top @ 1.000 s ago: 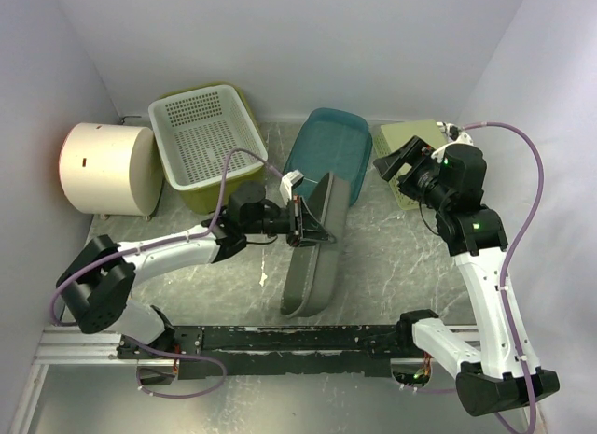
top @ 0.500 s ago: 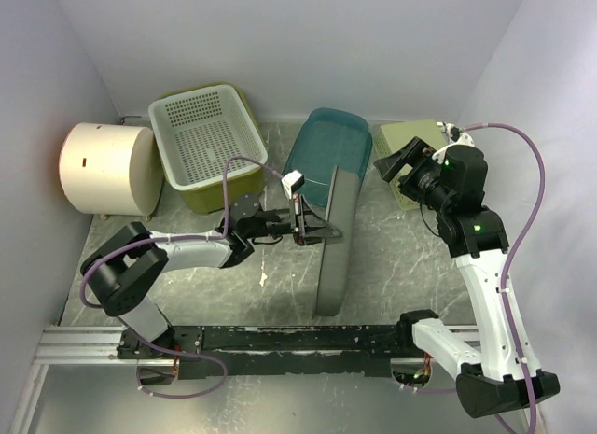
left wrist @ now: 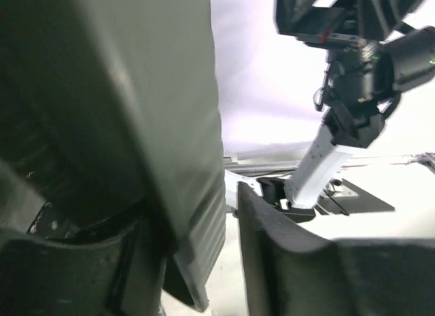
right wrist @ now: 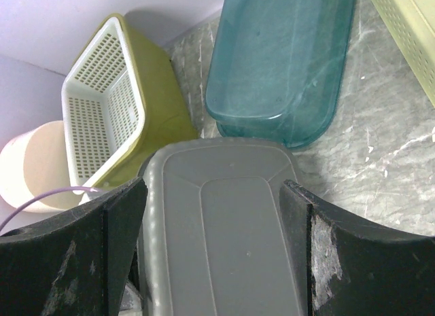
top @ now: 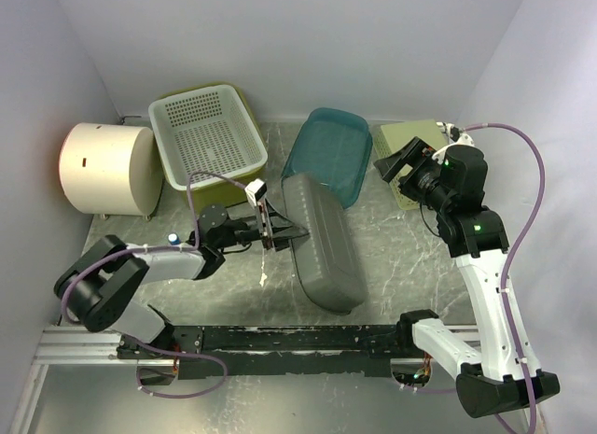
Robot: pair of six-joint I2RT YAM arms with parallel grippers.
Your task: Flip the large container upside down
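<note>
Container (top: 322,252) rim between left fingers (left wrist: 306,261)

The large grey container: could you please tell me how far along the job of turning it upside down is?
Done: the container is tipped mostly base up but still tilted, so the flip is not yet complete. In hand: the left gripper is at its left rim, jaws apart, a gap showing. Left: probably only to let it come down flat and pull that arm clear.
</note>
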